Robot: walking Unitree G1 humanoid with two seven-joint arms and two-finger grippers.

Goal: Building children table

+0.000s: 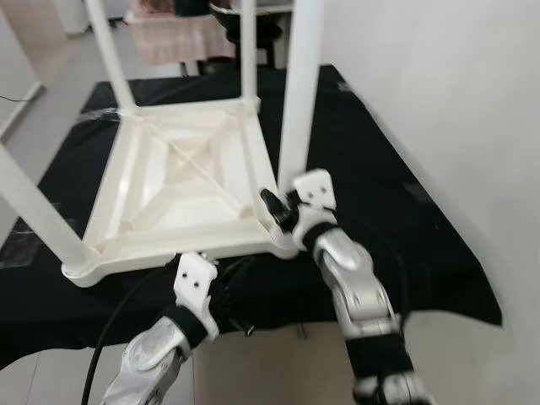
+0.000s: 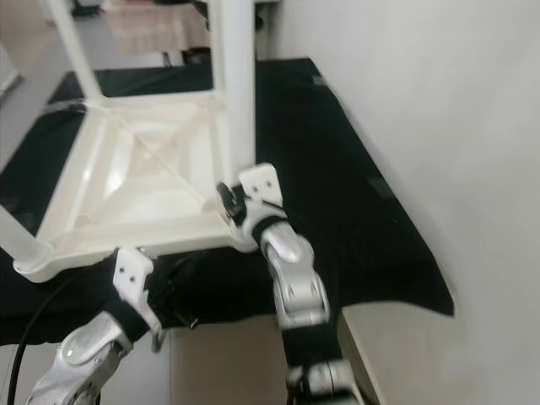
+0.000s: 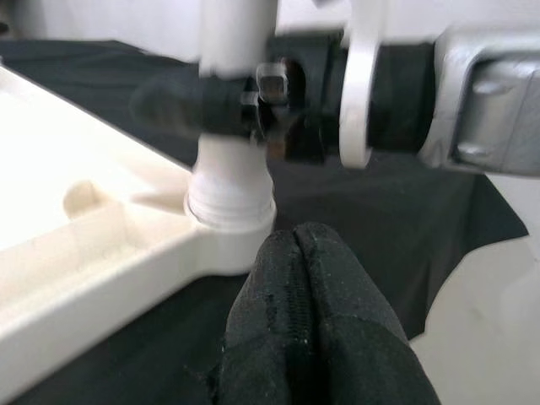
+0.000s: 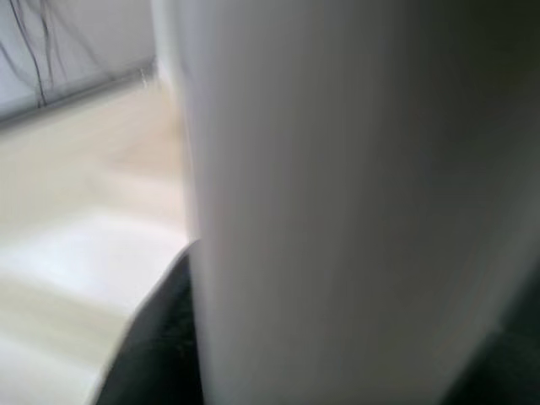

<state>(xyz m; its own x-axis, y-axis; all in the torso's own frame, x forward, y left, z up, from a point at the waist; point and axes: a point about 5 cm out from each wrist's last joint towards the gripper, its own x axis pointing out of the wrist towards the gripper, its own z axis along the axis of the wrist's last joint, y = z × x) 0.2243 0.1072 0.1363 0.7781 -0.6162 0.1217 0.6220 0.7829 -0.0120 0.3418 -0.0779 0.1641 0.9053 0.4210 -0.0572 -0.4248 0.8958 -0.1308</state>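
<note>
- Black cloth covers a raised table beside a plain white wall, with pale flooring showing at its near edge.
- Lying upside down on that cloth is the white plastic children's table, its ribbed underside facing up and its legs standing upward from the corners.
- Off to the far side of the left gripper, the near-left table leg slants up out of its corner socket.
- Left gripper sits low at the near edge of the tabletop, its two black fingers pressed together and holding nothing; its tips point at the corner socket just ahead of them.
- Directly ahead of those tips stands the near-right table leg, upright in that corner socket, with a ridged collar at its foot.
- Right gripper is at the base of this leg, its black fingers clamped around it just above the socket; its wrist camera sees the white leg up close and blurred.
- Beyond the table, furniture legs and a patterned fabric are near the cloth's far edge.
</note>
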